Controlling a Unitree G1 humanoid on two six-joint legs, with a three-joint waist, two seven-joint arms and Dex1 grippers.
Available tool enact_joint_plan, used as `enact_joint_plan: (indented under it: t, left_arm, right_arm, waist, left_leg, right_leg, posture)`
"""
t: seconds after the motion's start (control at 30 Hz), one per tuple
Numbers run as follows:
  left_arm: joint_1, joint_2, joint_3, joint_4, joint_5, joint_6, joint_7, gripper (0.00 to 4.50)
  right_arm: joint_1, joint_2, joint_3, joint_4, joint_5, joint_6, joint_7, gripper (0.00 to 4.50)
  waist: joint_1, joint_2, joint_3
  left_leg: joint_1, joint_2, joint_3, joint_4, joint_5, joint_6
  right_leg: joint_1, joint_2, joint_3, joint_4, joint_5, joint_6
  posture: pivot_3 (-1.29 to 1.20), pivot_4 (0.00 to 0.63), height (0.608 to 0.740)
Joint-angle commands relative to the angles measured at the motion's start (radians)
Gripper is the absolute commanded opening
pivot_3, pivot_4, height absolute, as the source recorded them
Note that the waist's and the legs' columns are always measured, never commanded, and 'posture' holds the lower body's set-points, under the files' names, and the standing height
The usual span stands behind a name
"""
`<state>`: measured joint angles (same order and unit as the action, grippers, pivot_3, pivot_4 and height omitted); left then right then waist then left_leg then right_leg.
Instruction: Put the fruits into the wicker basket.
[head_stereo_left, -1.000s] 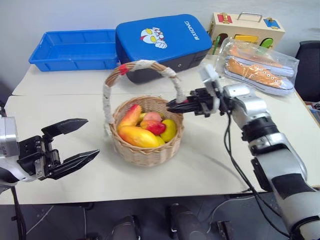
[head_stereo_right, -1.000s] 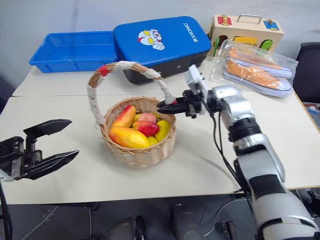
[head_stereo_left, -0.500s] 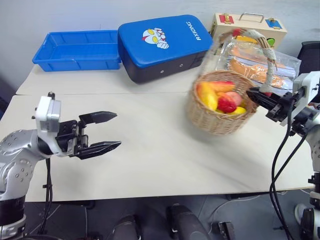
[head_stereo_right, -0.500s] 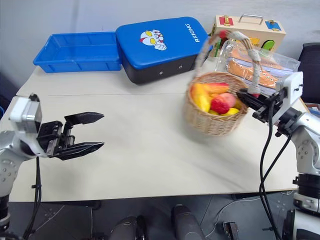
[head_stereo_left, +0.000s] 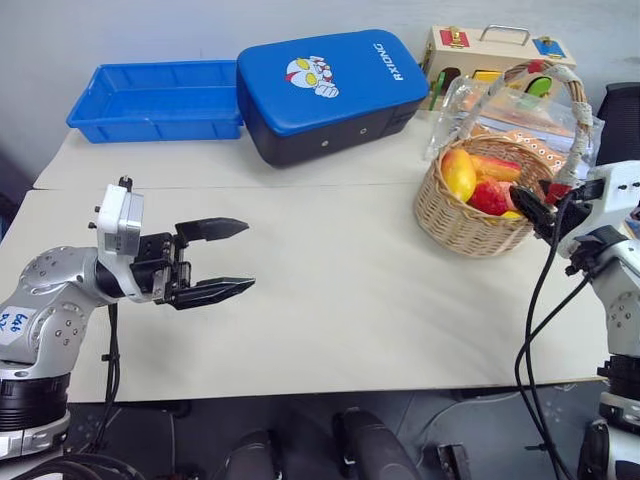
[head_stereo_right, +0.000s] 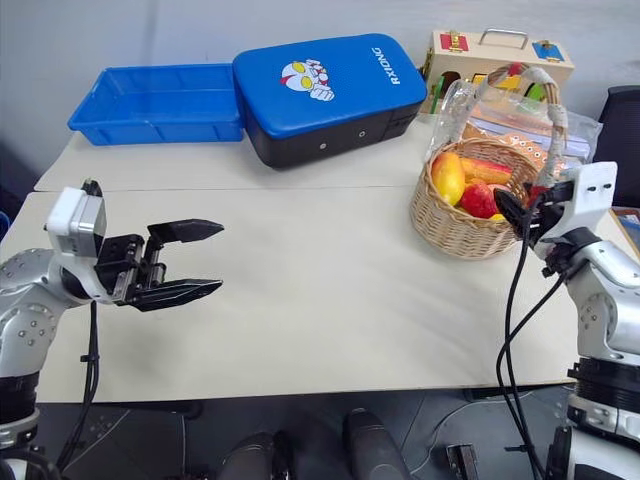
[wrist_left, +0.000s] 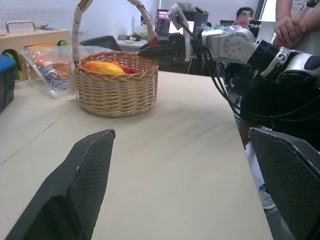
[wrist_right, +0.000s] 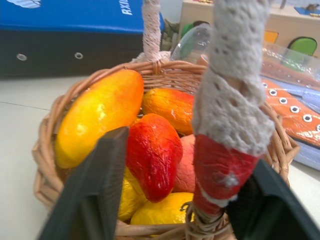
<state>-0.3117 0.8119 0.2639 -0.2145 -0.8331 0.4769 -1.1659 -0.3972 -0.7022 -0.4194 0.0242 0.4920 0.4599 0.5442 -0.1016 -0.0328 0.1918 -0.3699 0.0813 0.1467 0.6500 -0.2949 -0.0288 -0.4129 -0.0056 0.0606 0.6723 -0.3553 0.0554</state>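
Nearest, the left tool (head_stereo_left: 228, 262) hangs over bare table (head_stereo_left: 330, 300) with its fingers spread and nothing between them, apparently idle. Farther right, the right tool (wrist_right: 172, 200) straddles the red foot of the basket's handle with its fingers parted, not pinching it. The wicker basket (head_stereo_left: 470, 215) stands on the table before the bagged shoes (head_stereo_right: 505, 110), the fruits (wrist_right: 150, 145) piled inside, so the filling looks finished.
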Motion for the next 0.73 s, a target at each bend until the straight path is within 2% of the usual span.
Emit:
enact_joint_plan:
  t: [0.03, 0.1, 0.17, 0.2, 0.3, 0.37, 0.43, 0.57, 0.73]
  left_arm:
    - [0.049, 0.052, 0.061, 0.009, 0.008, 0.003, -0.037, 4.50]
    - [0.092, 0.078, 0.074, 0.032, 0.033, -0.018, -0.070, 4.50]
    - [0.122, 0.097, 0.085, 0.062, 0.059, -0.042, -0.099, 4.50]
    - [0.185, 0.097, 0.105, 0.082, 0.106, -0.090, -0.102, 4.50]
    - [0.325, 0.077, 0.148, 0.095, 0.211, -0.216, -0.089, 4.50]
    - [0.374, 0.052, 0.173, 0.073, 0.228, -0.264, -0.073, 4.50]
    - [0.408, 0.038, 0.185, 0.057, 0.246, -0.286, -0.051, 4.50]
    - [0.481, -0.020, 0.189, 0.008, 0.312, -0.376, 0.016, 4.50]
    - [0.490, -0.071, 0.177, -0.047, 0.345, -0.445, 0.075, 4.50]
  right_arm:
    - [0.087, -0.092, -0.101, -0.079, 0.050, -0.046, 0.150, 3.87]
    - [0.173, -0.137, -0.145, -0.084, 0.083, -0.079, 0.287, 4.45]
    - [0.245, -0.172, -0.172, -0.078, 0.090, -0.123, 0.398, 4.45]
    - [0.260, -0.157, -0.191, -0.040, 0.107, -0.205, 0.478, 4.45]
    - [0.293, -0.159, -0.125, 0.024, 0.074, -0.386, 0.676, 4.45]
    - [0.285, -0.143, -0.050, 0.001, 0.086, -0.403, 0.749, 4.45]
    - [0.277, -0.124, 0.002, -0.018, 0.099, -0.408, 0.787, 4.45]
    - [0.239, -0.038, 0.187, -0.003, 0.014, -0.531, 0.857, 4.45]
    - [0.135, 0.056, 0.267, 0.140, -0.045, -0.670, 0.862, 4.45]
  waist:
    - [0.006, 0.000, 0.000]
    - [0.012, 0.000, 0.000]
    - [0.017, 0.000, 0.000]
    - [0.017, 0.000, 0.000]
    - [0.003, 0.000, 0.000]
    - [0.002, 0.000, 0.000]
    - [0.006, 0.000, 0.000]
    - [0.015, 0.000, 0.000]
    - [0.020, 0.000, 0.000]
  left_leg:
    - [0.000, 0.000, 0.000, -0.001, 0.000, 0.000]
    - [0.000, 0.000, 0.000, -0.001, 0.000, 0.000]
    - [0.000, 0.000, 0.000, -0.002, 0.000, 0.000]
    - [0.000, 0.000, 0.000, -0.002, 0.000, 0.000]
    - [0.003, 0.000, 0.001, -0.002, -0.001, 0.002]
    - [0.003, 0.000, 0.001, -0.002, -0.002, 0.003]
    - [0.003, 0.000, 0.000, -0.001, -0.001, 0.003]
    - [0.002, 0.000, 0.000, -0.001, -0.002, 0.004]
    - [0.001, 0.000, 0.000, 0.000, -0.002, 0.005]
  right_leg:
    - [0.000, 0.000, 0.000, -0.001, 0.000, 0.000]
    - [0.000, 0.000, 0.000, -0.002, 0.000, 0.000]
    - [0.001, 0.000, -0.001, -0.003, 0.000, 0.000]
    - [0.001, 0.000, -0.001, -0.004, 0.000, 0.000]
    - [0.004, 0.000, 0.000, -0.006, 0.000, 0.000]
    - [0.005, 0.000, -0.001, -0.007, 0.001, 0.000]
    - [0.006, -0.001, -0.001, -0.007, 0.003, 0.000]
    - [0.006, -0.001, -0.001, -0.008, 0.004, 0.001]
    - [0.005, -0.001, -0.002, -0.008, 0.004, 0.001]
  posture:
    - [0.00, 0.150, 0.740]
    - [0.00, 0.150, 0.740]
    - [0.00, 0.150, 0.740]
    - [0.00, 0.150, 0.740]
    - [0.00, 0.150, 0.740]
    - [0.00, 0.150, 0.740]
    - [0.00, 0.150, 0.740]
    - [0.00, 0.150, 0.740]
    - [0.00, 0.150, 0.740]
